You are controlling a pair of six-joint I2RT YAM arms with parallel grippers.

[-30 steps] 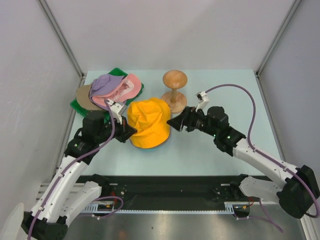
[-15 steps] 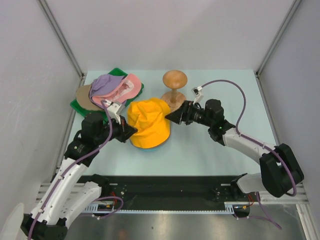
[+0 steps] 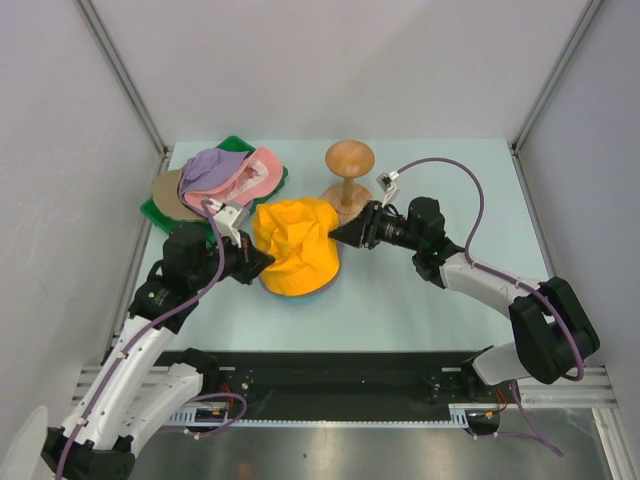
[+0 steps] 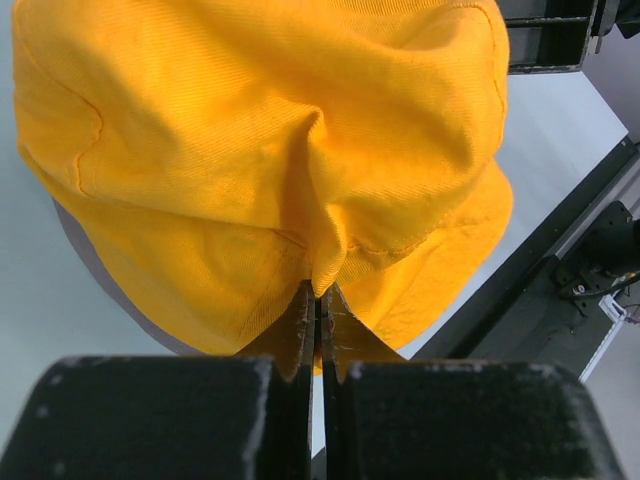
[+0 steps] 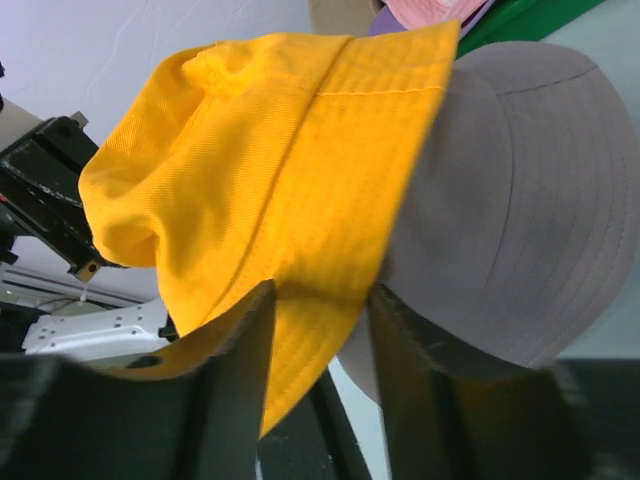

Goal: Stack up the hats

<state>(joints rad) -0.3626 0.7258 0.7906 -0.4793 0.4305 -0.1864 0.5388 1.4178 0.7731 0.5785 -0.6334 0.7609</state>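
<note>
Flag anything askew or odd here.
The orange cloth bucket hat at mid-table is crumpled, with a fold of it pinched in the left pincer. It sits skewed on the grey cloth hat beneath, which sticks out from under it. The right pincer straddles the orange brim.

Bright, even light from overhead leaves soft, short shadows on the pale table point(image 3: 380, 300). The overhead view is sharp throughout. Up close, the left claw point(image 4: 318, 320) and right claw point(image 5: 322, 295) are dark and blurred; the orange hat point(image 4: 260, 150) weave reads crisp
</note>
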